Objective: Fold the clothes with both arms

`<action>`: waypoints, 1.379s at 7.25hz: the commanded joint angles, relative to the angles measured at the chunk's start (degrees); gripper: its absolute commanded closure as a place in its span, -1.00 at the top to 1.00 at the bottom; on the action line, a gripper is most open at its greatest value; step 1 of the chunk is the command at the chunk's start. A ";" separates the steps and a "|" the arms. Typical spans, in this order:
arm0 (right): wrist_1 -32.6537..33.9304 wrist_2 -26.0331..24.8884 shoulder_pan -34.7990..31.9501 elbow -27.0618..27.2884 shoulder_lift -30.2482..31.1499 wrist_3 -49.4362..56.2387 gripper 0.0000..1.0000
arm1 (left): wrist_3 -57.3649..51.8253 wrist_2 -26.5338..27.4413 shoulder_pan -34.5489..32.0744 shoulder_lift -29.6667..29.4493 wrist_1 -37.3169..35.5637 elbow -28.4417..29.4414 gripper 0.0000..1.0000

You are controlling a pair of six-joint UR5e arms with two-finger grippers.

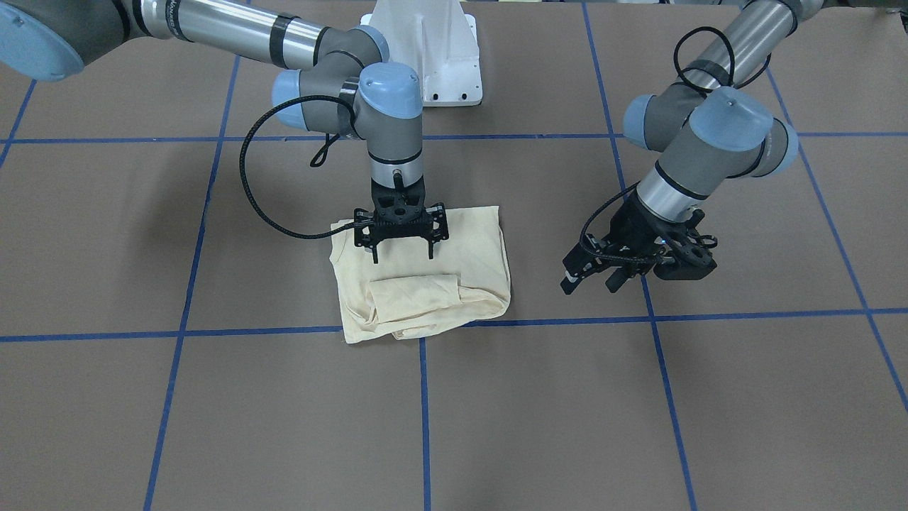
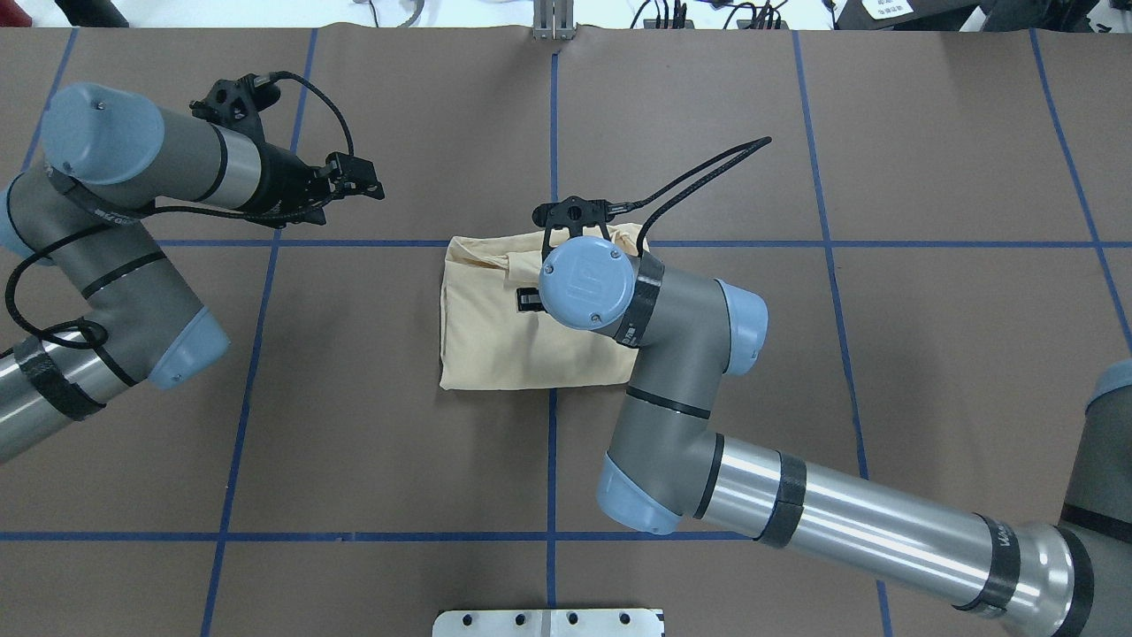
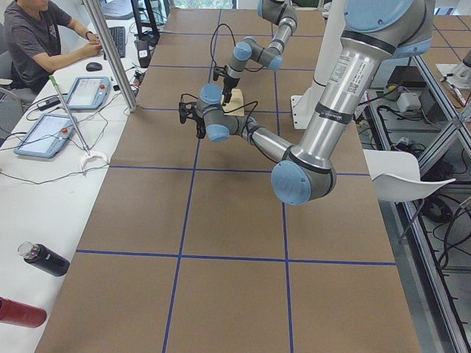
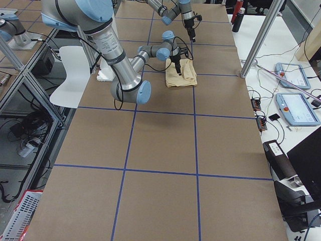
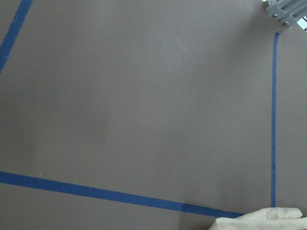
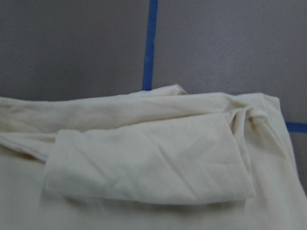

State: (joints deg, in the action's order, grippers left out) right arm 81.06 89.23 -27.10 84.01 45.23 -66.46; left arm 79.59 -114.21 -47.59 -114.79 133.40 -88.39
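Note:
The clothes are one pale cream-yellow shirt (image 1: 454, 245), folded into a compact rectangle on the brown table with a sleeve piece lying across its top (image 6: 144, 163). My right gripper (image 1: 401, 254) points straight down over the shirt's robot-side half, open, nothing between its fingers. In the overhead view the right wrist (image 2: 588, 283) covers part of the shirt (image 2: 495, 336). My left gripper (image 1: 589, 286) hangs tilted over bare table, well away from the shirt on my left side, open and empty (image 2: 358, 181). The left wrist view catches only a shirt corner (image 5: 261, 221).
Blue tape lines (image 1: 424, 397) divide the brown table into squares. The white pedestal base (image 1: 425, 50) stands at the robot's edge. Beyond the far edge is a white desk with tablets (image 3: 44, 132), a metal pole (image 3: 110, 51), bottles (image 3: 44, 259) and a seated person (image 3: 33, 37).

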 commanded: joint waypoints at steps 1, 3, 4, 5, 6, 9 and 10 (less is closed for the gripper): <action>1.20 4.69 -5.56 0.18 0.03 4.30 1.00 | -4.77 -0.14 -1.79 0.18 -0.16 -0.03 0.98; 5.67 11.72 -12.85 0.71 0.81 13.32 1.00 | -18.34 0.21 -7.13 3.68 -0.07 -0.03 0.99; 7.25 14.37 -16.02 2.54 3.26 16.07 1.00 | -22.25 0.56 -10.38 4.83 -0.07 0.75 0.99; 7.44 15.26 -19.36 3.95 6.07 16.71 1.00 | -24.46 0.56 -13.89 5.19 -0.07 2.06 0.99; 7.27 17.80 -23.05 5.36 9.14 18.63 1.00 | -25.01 0.39 -17.76 5.19 0.27 5.91 0.99; 6.49 30.34 -37.71 8.26 18.89 34.61 1.00 | -49.62 0.12 -24.02 11.93 5.34 5.94 0.99; 6.04 32.39 -41.59 10.97 22.84 39.08 1.00 | -52.23 -0.05 -24.99 15.70 9.38 5.94 0.99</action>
State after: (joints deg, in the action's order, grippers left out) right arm 87.65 117.72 -63.27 92.52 63.44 -32.77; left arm 33.71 -114.13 -70.91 -103.37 138.46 -82.52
